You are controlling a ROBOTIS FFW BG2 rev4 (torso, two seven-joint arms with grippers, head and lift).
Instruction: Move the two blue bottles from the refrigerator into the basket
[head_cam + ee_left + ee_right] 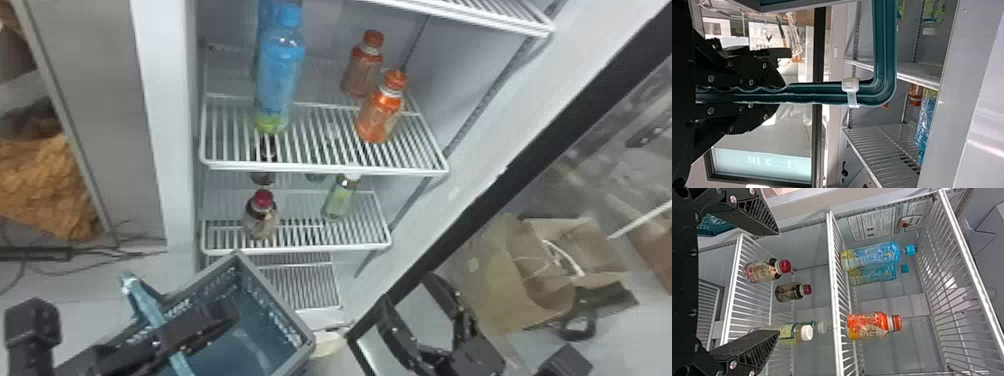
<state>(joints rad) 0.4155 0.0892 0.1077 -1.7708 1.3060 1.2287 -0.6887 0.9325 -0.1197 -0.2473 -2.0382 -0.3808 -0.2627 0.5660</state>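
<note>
Blue bottles [281,75], two of them, stand upright inside the refrigerator [179,150], one close behind the other, toward the left side of a white wire shelf [325,168]. Two orange bottles [381,112] share that shelf, over on its right side. One level down, a red-capped bottle [262,215] stands on the left and a green bottle [340,200] on the right. The basket [280,320] is outside, in front of the lower shelves, its long teal handle [145,300] gripped by the left pincer [175,332]. In the left wrist view that handle runs straight out between the closed-in fingers and then bends at a corner, with a white tie [851,92] wrapped near the bend. The right pincer [407,290] is wide, its two fingers well apart; its wrist view faces the shelves and the bottles. A brown paper bag [495,285] sits farther right, beyond the black door edge [480,210].
</note>
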